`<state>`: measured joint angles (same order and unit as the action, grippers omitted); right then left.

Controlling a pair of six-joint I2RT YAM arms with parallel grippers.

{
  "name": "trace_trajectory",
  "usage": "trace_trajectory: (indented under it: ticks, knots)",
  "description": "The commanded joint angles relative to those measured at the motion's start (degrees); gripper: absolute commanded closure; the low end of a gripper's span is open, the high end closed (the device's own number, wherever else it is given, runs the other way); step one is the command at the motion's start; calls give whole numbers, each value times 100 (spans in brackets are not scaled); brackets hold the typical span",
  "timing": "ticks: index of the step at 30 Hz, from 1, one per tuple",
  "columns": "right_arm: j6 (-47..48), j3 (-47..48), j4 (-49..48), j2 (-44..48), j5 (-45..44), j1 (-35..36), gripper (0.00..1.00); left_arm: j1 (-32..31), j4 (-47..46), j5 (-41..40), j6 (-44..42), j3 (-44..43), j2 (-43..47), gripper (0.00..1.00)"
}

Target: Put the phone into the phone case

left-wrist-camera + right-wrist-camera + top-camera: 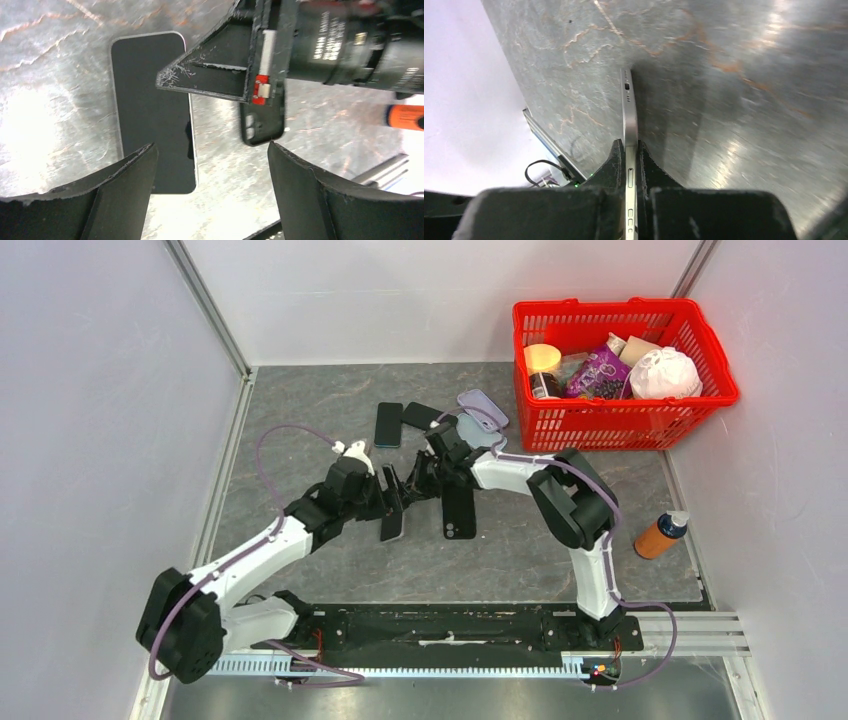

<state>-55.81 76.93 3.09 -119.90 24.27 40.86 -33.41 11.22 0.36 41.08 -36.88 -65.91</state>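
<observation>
1. Little of the task is done: the phone (150, 115) is not yet in the phone case (262, 125), which lies just beside it on the worktop (320, 400), at centre frame in the top view.
2. Your right hand (630, 145) reaches in low from the right, clenched on the phone's thin edge.
3. Your left hand (210, 155) hangs released above the phone, grasping nothing.
4. What's left for you: align the phone over the case and press it in.
</observation>
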Motion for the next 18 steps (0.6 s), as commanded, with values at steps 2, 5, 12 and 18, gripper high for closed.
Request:
trace_trajectory:
  ticks: [2, 5, 12, 18]
  knots:
    - [358, -352, 420, 1048, -335, -362, 100, -6, 273, 133, -61, -590, 443, 16]
    - [652, -566, 954, 1612, -650, -511, 100, 1, 622, -362, -21, -895, 348, 25]
    - [1325, -1103, 2174, 3065, -1165, -1096, 100, -174, 560, -747, -267, -1542, -965, 46]
    - [1661, -1395, 2805, 3870, -1497, -1459, 100, -807, 322, -1050, -310, -2082, -2301, 49]
